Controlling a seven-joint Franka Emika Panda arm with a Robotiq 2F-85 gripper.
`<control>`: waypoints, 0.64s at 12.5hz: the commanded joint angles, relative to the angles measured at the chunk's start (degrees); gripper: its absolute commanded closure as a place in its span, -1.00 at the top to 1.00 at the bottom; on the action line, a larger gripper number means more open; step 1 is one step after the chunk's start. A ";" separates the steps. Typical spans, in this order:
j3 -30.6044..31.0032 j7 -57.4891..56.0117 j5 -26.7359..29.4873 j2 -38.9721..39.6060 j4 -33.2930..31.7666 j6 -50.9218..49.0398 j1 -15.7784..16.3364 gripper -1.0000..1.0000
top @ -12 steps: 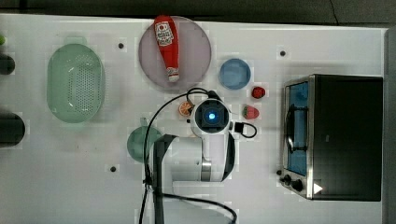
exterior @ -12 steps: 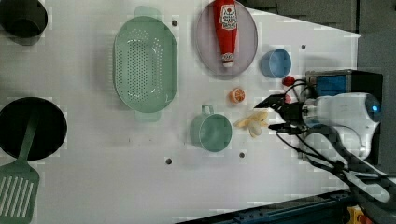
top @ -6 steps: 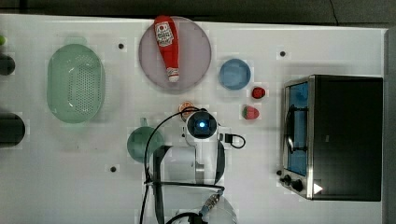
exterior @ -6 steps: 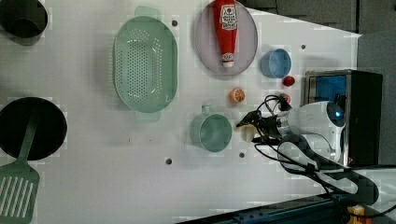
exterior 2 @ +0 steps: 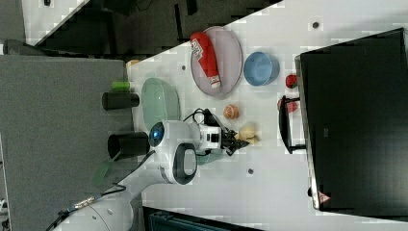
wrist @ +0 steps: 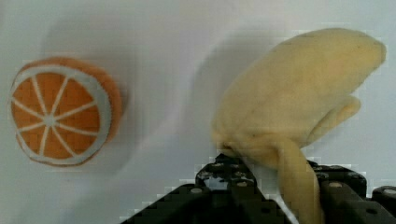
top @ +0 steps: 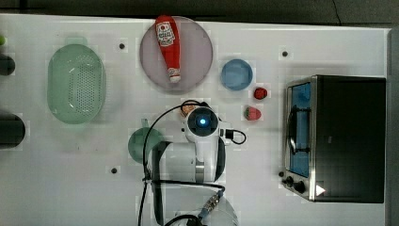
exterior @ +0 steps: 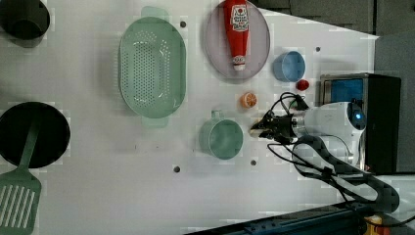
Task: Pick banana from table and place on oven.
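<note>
Soft, pale, plush-looking banana point(wrist: 299, 107)

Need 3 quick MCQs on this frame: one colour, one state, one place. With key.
1. What colour is the small bowl?
A. red
B. blue
C. green

2. How is the ketchup bottle resting?
A. lying on its side on the plate
B. standing upright on the plate
C. standing in the small bowl

3. Where is the orange slice?
A. in the small bowl
B. on the plate
C. on the table, beside the banana

Key:
1. B: the top view shows the bowl blue inside and out.
2. A: its full length lies flat across the plate.
3. C: the wrist view shows it on the bare white surface next to the banana.
</note>
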 commanded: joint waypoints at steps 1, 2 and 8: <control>0.61 1.78 -0.54 -4.92 0.16 1.24 -0.64 -0.59; 0.77 1.78 -0.54 -7.08 0.15 0.97 -0.64 -0.59; 0.85 1.78 -0.55 -25.34 6.00 -20.64 -0.76 -0.59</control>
